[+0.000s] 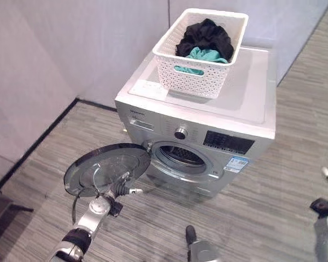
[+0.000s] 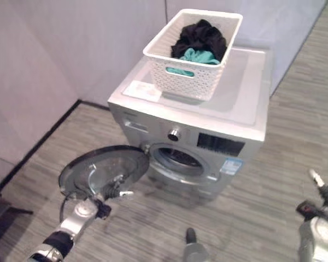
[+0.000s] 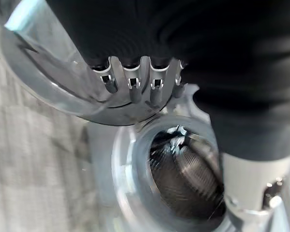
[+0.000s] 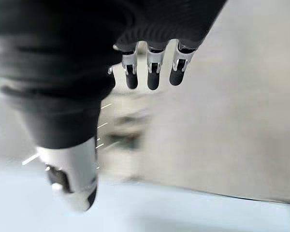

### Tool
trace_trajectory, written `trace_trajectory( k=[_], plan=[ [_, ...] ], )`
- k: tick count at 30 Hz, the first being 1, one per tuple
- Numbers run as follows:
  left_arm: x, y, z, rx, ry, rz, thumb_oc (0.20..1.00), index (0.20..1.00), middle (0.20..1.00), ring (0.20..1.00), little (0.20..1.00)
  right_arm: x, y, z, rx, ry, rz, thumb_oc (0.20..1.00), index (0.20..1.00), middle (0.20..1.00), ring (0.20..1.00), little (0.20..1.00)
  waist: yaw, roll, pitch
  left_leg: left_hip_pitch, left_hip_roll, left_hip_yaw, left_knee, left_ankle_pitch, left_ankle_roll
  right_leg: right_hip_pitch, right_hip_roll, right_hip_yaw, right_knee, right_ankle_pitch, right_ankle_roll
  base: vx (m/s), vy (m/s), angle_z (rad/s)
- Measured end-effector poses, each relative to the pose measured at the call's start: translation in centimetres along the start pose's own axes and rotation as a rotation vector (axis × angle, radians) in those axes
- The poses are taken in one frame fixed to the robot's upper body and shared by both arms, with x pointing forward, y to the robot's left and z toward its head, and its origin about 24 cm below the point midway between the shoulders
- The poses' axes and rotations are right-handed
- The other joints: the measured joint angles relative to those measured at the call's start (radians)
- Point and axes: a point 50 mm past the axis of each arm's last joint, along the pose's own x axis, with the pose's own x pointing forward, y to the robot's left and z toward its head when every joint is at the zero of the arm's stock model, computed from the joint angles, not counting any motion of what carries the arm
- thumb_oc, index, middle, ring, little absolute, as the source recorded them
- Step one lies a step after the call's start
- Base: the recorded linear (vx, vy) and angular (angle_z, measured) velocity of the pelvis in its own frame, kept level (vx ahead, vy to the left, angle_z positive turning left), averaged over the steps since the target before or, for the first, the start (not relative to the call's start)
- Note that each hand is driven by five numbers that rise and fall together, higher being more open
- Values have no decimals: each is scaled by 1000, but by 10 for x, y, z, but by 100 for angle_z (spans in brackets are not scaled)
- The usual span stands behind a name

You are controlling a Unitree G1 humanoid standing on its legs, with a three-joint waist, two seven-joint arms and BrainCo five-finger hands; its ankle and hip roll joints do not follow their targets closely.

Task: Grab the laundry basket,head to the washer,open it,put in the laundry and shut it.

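White laundry basket (image 1: 199, 54) with dark and teal laundry (image 1: 206, 42) sits on washer (image 1: 251, 98) top; door (image 1: 106, 168) swung open, left robot hand (image 1: 122, 190) fingers relaxed at its rim, right robot hand (image 4: 153, 67) relaxed, moving. Risk – door drifting back, blocking drum during loading
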Motion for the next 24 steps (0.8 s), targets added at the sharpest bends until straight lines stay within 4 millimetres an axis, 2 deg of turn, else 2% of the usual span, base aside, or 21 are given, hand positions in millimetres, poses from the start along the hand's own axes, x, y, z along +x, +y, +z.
trace_trajectory(
  k=[1,2,4,5,6,7,8,10,12,13,14,15,17,18,19,20,21,22,23,24],
  plan=[
    [0,1,1,11,-2,2,1000,1000,1000,1000,1000,16,-2,28,-34,-128,-17,1000,1000,1000,1000,1000,1,11,-5,2,14,-7,-26,2,-3,-1,15,3,-5,-2,2,69,38,-2],
    [0,1,3,13,-11,0,1000,1000,1000,1000,1000,30,-10,55,-98,-244,-56,1000,1000,1000,1000,1000,9,23,-12,1,17,-9,-54,15,-21,0,24,3,-10,1,-1,41,75,-7],
    [-3,2,4,27,-23,-7,1000,1000,1000,1000,1000,53,-23,105,-349,-436,-77,1000,1000,1000,1000,1000,23,44,-25,17,-2,-36,-93,28,-34,0,26,7,-5,2,-2,12,127,-15],
    [-8,7,1,47,-19,-8,1000,1000,1000,1000,1000,62,-18,124,-458,-516,-62,1000,1000,1000,1000,1000,27,52,-30,24,-21,-69,-129,29,-34,-5,26,21,5,1,5,-74,204,-42],
    [-11,11,-6,77,7,-14,1000,1000,1000,1000,1000,71,-4,137,-458,-564,-57,1000,1000,1000,1000,1000,32,59,-35,34,-49,-122,-165,40,-17,-8,25,35,17,4,18,-77,227,-56],
    [-10,9,-8,101,24,-35,1000,1000,1000,1000,1000,83,13,141,-424,-555,-41,1000,1000,1000,1000,1000,38,69,-45,34,-74,-137,-175,52,-6,-37,18,55,51,-4,35,-73,222,-40],
    [-7,7,-7,119,30,-56,1000,1000,1000,1000,1000,89,22,139,-449,-539,-13,1000,1000,1000,1000,1000,37,61,-47,34,-101,-146,-181,56,-3,-48,-12,58,74,-8,49,11,132,6],
    [4,-3,3,196,30,-125,1000,1000,1000,1000,1000,103,37,140,-579,-493,86,1000,1000,1000,1000,1000,39,39,-47,43,-194,-171,-217,62,46,-79,-110,59,171,-39,108,34,32,46],
    [13,3,6,227,63,-111,1000,1000,1000,1000,1000,115,55,150,-566,-472,111,1000,1000,1000,1000,1000,61,16,-44,46,-253,-169,-204,46,73,-130,-187,113,259,-68,140,113,-143,15],
    [15,12,1,232,105,-75,1000,1000,1000,1000,1000,117,69,149,-557,-449,171,1000,1000,1000,1000,1000,68,10,-43,39,-257,-173,-207,44,77,-161,-203,137,261,-78,156,345,-452,4],
    [18,36,5,207,136,26,1000,1000,1000,1000,1000,130,85,158,-565,-395,223,1000,1000,1000,1000,1000,76,-12,-29,-6,-251,-175,-187,44,78,-230,-273,166,34,-32,215,289,-366,5],
    [16,40,3,199,139,46,1000,1000,1000,1000,1000,128,88,161,-554,-407,238,1000,1000,1000,1000,1000,74,-24,-23,-2,-244,-182,-183,42,75,-231,-286,166,-29,-8,213,448,-586,18],
    [10,44,-4,158,137,74,1000,1000,1000,1000,1000,119,88,157,-513,-417,279,1000,1000,1000,1000,1000,66,-54,-16,1,-218,-212,-153,21,46,-225,-270,162,-19,39,208,351,-542,39],
    [5,42,-14,134,155,88,1000,1000,1000,1000,1000,115,93,152,-479,-414,300,1000,1000,1000,1000,1000,67,-70,-15,18,-192,-225,-143,12,26,-218,-241,146,84,39,196,251,-536,28],
    [-5,36,-32,87,186,91,1000,1000,1000,1000,1000,109,98,149,-484,-416,340,1000,1000,1000,1000,1000,79,-55,-22,36,-137,-219,-138,-7,4,-207,-169,122,204,5,147,218,-562,30],
    [-16,28,-53,45,235,88,1000,1000,1000,1000,1000,102,103,151,-481,-453,374,1000,1000,1000,1000,1000,78,-38,-51,38,-71,-237,-129,-4,-17,-184,-78,84,277,-85,59,273,-524,33],
    [-19,27,-58,40,255,89,1000,1000,1000,1000,1000,99,99,154,-460,-476,371,1000,1000,1000,1000,1000,76,-41,-41,-8,-20,-250,-14,19,-39,-166,-28,57,273,-101,38,271,-505,46],
    [-21,28,-63,36,278,95,1000,1000,1000,1000,1000,99,98,157,-449,-484,367,1000,1000,1000,1000,1000,97,-51,-36,-83,37,-254,136,55,1,-141,1,32,254,-126,-2,209,-327,31],
    [-22,26,-66,30,291,89,1000,1000,1000,1000,1000,98,98,163,-433,-506,366,1000,1000,1000,1000,1000,116,-55,-35,-132,90,-254,243,115,78,-101,39,19,224,-124,-36,188,-393,9],
    [-24,25,-69,28,299,88,1000,1000,1000,1000,1000,95,100,168,-418,-534,376,1000,1000,1000,1000,1000,125,-60,-34,-145,128,-253,294,182,104,-66,59,3,218,-123,-50,254,-267,39]
  ],
)
